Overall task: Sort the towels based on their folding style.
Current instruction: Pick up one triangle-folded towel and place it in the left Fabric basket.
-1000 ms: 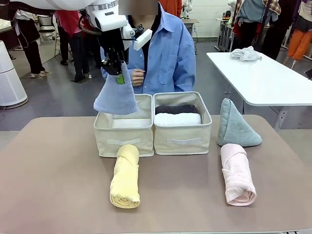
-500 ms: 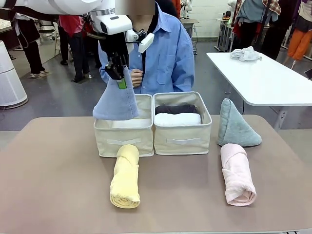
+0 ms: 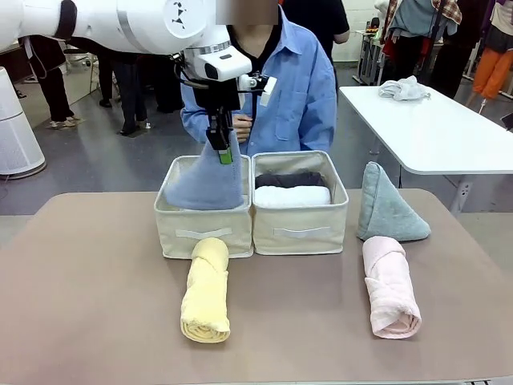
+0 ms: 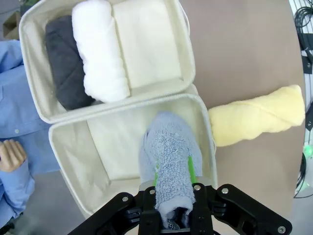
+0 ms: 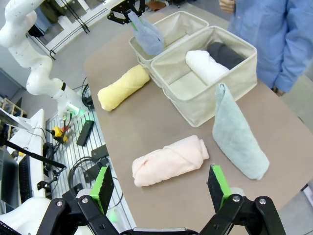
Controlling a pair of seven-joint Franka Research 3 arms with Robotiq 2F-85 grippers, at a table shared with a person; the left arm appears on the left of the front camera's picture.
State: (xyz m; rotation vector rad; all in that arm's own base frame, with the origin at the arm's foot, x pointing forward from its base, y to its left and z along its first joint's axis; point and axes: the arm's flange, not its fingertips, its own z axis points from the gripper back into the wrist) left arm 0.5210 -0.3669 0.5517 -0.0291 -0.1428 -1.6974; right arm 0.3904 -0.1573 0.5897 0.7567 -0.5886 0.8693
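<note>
Lavender-blue terry, folded into a cone (image 3: 204,183), hangs point-up from the left jaws, which pinch its tip between their green pads (image 4: 191,171). It hangs over the left beige box (image 3: 172,231), with its wide base about level with the front rim. From the wrist view it sits toward the wall nearest the pale yellow roll (image 3: 206,290), and I cannot tell whether it touches the box floor. The right beige box (image 3: 300,231), touching the first, holds the white roll (image 3: 292,196) with the dark grey roll (image 3: 290,179) just behind it. The yellow roll lies on the surface (image 3: 96,281) in front of the left box. Off to the right lies the pink roll (image 3: 389,287), with the grey-green cone (image 3: 388,207) upright just behind it. The right jaws are spread wide with nothing between them, above the surface on the pink roll's side. A person in a blue shirt (image 3: 296,88) stands behind the boxes.
</note>
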